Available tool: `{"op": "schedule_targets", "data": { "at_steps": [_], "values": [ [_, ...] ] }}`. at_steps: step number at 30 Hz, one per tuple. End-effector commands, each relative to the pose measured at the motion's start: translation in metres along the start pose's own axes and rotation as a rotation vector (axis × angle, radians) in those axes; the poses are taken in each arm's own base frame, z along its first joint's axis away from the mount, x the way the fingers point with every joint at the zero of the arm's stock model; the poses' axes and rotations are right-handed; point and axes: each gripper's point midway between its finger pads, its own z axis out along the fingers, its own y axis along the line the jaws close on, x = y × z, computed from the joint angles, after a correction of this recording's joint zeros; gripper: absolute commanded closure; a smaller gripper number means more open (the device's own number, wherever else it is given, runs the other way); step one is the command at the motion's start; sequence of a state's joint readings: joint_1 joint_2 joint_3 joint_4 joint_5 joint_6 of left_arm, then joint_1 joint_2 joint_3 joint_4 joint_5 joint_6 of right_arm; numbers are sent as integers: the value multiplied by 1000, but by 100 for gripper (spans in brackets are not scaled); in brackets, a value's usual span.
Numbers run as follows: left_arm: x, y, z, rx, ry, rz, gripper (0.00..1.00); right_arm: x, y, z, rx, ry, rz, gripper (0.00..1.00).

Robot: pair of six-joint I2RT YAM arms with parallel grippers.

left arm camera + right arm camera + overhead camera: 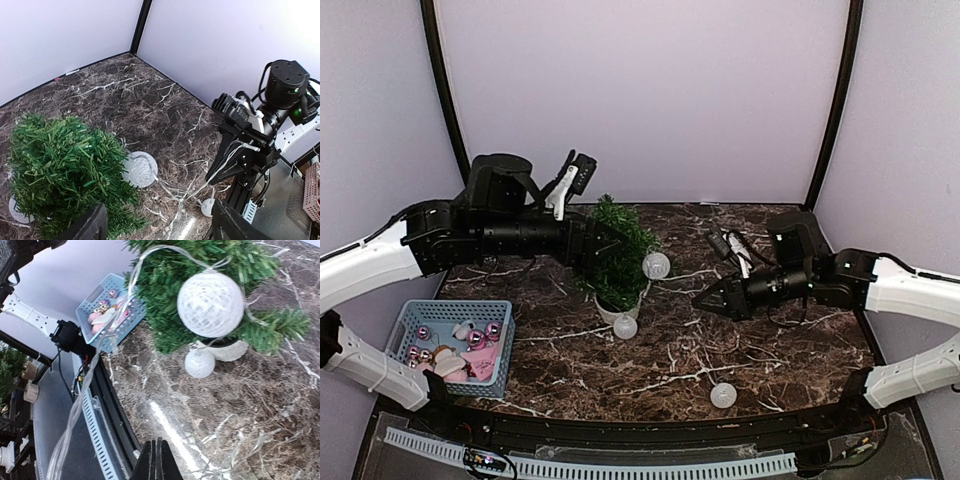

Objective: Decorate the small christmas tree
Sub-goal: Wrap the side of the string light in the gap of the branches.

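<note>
The small christmas tree (618, 250) stands in a white pot (617, 308) at mid-table. It also shows in the left wrist view (60, 165) and the right wrist view (165, 295). A clear light string (100, 340) with white woven balls is draped on it. One ball (656, 265) hangs at the tree's right side, one (625, 326) lies by the pot, and one (722, 395) lies near the front. My left gripper (160, 230) is open, against the tree's left side. My right gripper (705, 298) is shut, right of the tree; the string runs past it.
A blue basket (455, 345) with pink baubles sits at the front left. Loose string wire (182, 195) trails over the dark marble table (770, 350) between the tree and the right arm. Walls close the back and both sides.
</note>
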State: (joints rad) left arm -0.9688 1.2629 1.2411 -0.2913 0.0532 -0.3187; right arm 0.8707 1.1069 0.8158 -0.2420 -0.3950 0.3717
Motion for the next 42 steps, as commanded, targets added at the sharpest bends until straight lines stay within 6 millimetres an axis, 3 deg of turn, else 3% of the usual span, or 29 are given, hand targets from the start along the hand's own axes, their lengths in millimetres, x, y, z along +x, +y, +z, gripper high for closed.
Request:
{"op": "schedule_targets", "data": {
  "at_steps": [1,4,5,6,7,11,18,21,24,28,31,42],
  "values": [
    [-2,-12,-22,75,-36,62,27,1,43,3,-176,84,25,100],
    [14,-32,-27,169,-39,100,31,-7,60,4,-232,86,59,100],
    [18,-48,-27,209,-55,128,31,-10,67,5,-255,81,71,100],
    [31,-51,-23,208,-44,151,32,-15,73,5,-276,68,80,100],
    [36,-68,-23,254,-62,172,32,-19,78,6,-291,57,97,100],
    [80,-89,-5,269,-111,180,34,-36,86,9,-311,0,177,100],
    [100,-123,8,274,-243,162,31,-54,86,17,-328,-92,313,100],
    [108,-120,25,224,-255,140,27,-59,89,19,-345,-119,342,100],
    [102,-117,29,192,-309,101,25,-65,92,18,-354,-146,363,100],
    [103,-91,39,45,-342,59,23,-72,94,17,-367,-172,378,100],
    [106,-85,43,13,-336,50,24,-74,95,17,-368,-176,377,100],
    [114,-87,53,15,-303,34,76,-75,95,20,-366,-174,377,100]
  ]
}}
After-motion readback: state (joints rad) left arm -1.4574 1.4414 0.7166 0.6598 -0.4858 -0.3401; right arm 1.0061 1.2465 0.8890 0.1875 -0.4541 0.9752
